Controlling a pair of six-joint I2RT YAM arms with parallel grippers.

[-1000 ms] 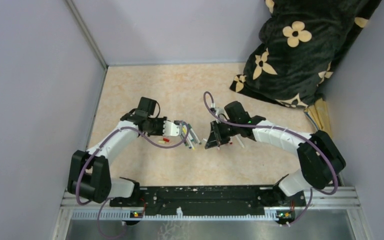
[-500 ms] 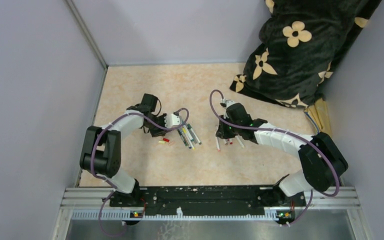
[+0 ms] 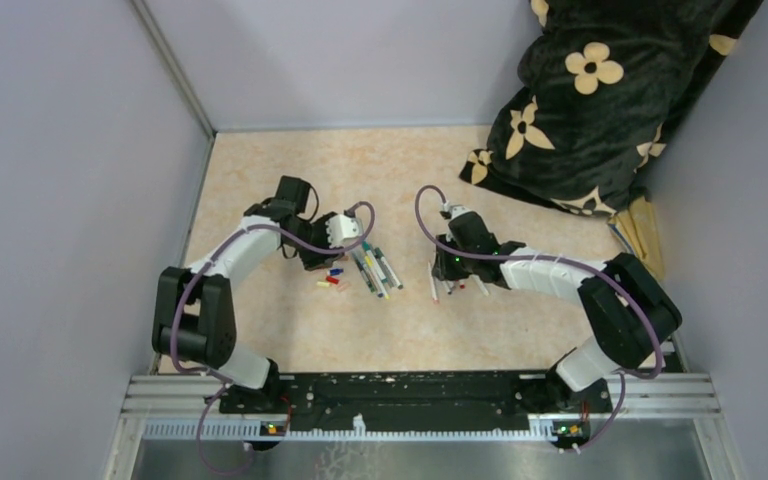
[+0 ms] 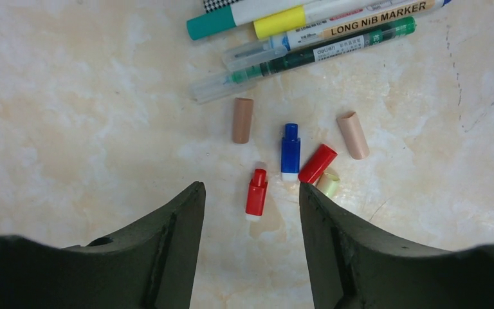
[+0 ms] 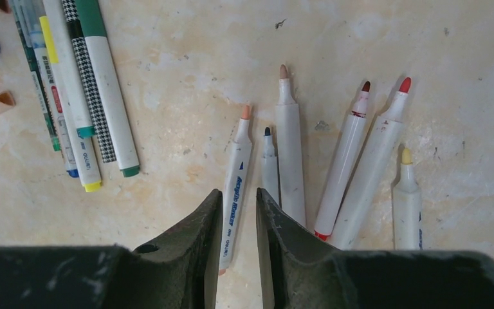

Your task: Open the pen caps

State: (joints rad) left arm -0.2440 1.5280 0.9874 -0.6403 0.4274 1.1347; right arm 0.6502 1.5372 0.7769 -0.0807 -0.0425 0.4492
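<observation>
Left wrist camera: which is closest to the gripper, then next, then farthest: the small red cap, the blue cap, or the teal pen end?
1. Small red cap, just ahead of the left gripper.
2. Blue cap, slightly right.
3. Teal pen end, at the top.
</observation>
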